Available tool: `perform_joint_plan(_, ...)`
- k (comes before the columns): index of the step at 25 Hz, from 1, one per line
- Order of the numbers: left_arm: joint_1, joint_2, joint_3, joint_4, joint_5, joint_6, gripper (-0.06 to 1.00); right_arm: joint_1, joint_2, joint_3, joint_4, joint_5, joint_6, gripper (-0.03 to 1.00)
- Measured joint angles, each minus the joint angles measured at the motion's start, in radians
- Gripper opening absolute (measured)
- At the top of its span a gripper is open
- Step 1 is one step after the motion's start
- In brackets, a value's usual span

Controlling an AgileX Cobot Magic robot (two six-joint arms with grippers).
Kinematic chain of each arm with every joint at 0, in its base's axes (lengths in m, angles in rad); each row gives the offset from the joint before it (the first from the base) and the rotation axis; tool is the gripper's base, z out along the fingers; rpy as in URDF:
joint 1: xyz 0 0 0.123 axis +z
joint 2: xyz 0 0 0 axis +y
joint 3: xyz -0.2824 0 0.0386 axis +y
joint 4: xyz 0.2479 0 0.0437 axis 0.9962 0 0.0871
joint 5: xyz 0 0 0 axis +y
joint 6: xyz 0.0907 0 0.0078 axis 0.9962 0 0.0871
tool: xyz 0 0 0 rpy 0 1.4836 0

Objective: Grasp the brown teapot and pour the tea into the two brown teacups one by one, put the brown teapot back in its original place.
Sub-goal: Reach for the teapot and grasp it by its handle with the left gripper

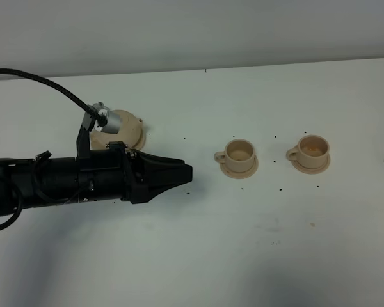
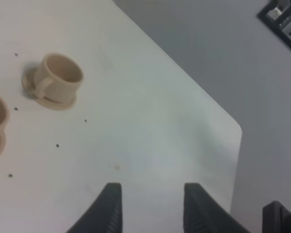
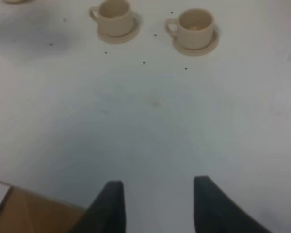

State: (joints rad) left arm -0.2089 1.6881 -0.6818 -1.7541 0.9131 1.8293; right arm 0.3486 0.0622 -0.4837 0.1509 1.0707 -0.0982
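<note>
Brown teapot point(image 1: 124, 131) is mostly hidden behind the left arm's wrist camera, beside the wrist; can't make out its base. Left gripper point(image 1: 187, 174) has jaws apart, empty. Right gripper point(image 3: 157, 182) same, off the overhead view. Near teacup point(image 1: 239, 157) and far teacup point(image 1: 310, 152), glazed beige cylinders on saucers, sit ahead of the left tips. Table point(image 1: 198, 256) is matte white, speckled.
</note>
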Motion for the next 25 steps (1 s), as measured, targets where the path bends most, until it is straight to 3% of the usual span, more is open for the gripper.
perform_joint_plan(10, 0.000, 0.000, -0.118, 0.000, -0.130, -0.062, 0.32, -0.307, 0.000, 0.000, 0.001, 0.000, 0.000, 0.34)
perform_joint_plan(18, 0.000, 0.001, -0.227, 0.001, -0.192, -0.106, 0.32, -0.379, 0.000, 0.000, 0.001, 0.000, 0.000, 0.34)
perform_joint_plan(21, 0.000, 0.001, -0.274, 0.064, -0.247, -0.171, 0.32, -0.379, 0.000, 0.000, 0.001, 0.000, 0.000, 0.34)
perform_joint_plan(25, 0.000, 0.001, -0.333, 0.251, -0.336, -0.327, 0.32, -0.379, 0.000, 0.000, 0.001, 0.000, 0.000, 0.34)
